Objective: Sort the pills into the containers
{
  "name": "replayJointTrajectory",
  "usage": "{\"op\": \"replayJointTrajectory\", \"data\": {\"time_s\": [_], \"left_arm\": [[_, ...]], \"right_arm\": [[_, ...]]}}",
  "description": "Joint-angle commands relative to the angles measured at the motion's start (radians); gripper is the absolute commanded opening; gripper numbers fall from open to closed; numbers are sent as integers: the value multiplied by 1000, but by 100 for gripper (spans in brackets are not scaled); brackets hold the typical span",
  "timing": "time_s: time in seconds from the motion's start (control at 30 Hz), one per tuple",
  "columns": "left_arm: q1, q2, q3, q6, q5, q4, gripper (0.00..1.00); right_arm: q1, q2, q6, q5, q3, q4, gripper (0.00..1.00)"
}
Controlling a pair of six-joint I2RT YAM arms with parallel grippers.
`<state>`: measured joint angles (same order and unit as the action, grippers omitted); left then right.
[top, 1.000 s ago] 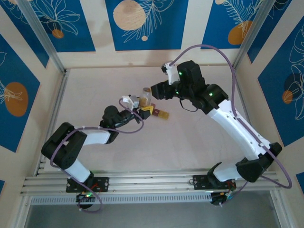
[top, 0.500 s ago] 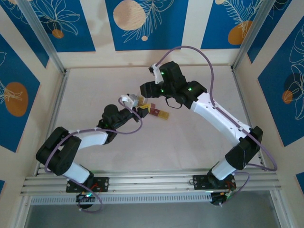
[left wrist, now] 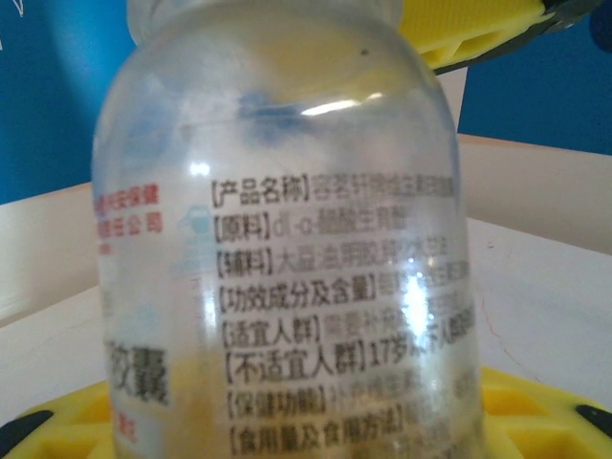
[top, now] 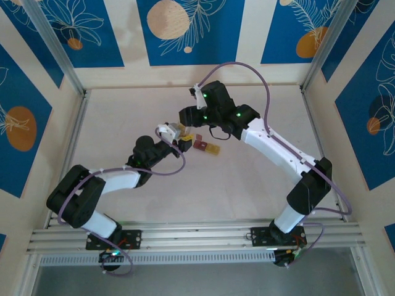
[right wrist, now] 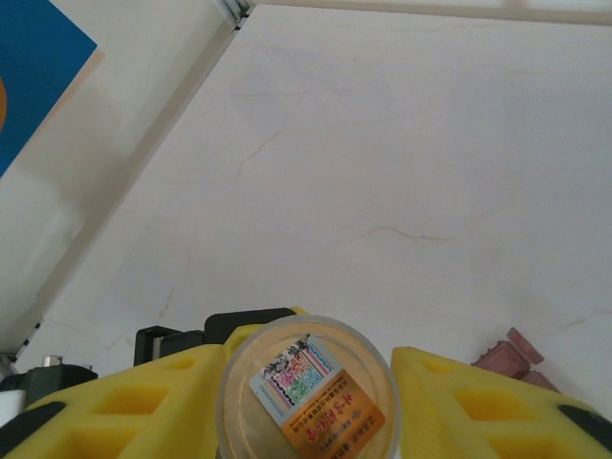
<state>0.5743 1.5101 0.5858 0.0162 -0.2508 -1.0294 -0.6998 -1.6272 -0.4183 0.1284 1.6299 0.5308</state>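
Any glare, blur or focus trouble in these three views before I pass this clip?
Left wrist: the vial sits very close to the lens, with bright glare streaks on the glass and print that goes soft toward its right side. Right wrist: the vial cap is sharp and the table is evenly lit. Top external: even light, sharp, no glare.

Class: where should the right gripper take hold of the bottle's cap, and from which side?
Its round rim, from straight over the cap: the top faces the right fingers, which straddle it, and the left gripper clamps the bottle below.
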Motion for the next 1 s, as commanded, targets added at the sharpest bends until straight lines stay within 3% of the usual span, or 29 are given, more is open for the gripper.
{"op": "replayJointTrajectory", "data": {"time_s": [0.0,0.23,0.43,0.6,0.77,0.97], "left_arm": [[11,-37,-7,-26,5,-44,0],[13,-49,-21,-67,-100,-97,0],[11,-87,-55,-121,-269,-153,0],[7,-97,-70,-128,-394,-195,0],[-7,-66,-77,-55,-528,-332,0],[-16,-47,-58,9,-650,-377,0]], "right_arm": [[-1,-4,-4,-15,11,-3,38],[5,60,128,-176,-115,-93,21],[40,178,380,-363,-306,-199,16],[73,263,612,-589,-404,-223,15],[81,266,868,-730,-361,-65,17],[91,223,1065,-782,-236,158,28]]}}
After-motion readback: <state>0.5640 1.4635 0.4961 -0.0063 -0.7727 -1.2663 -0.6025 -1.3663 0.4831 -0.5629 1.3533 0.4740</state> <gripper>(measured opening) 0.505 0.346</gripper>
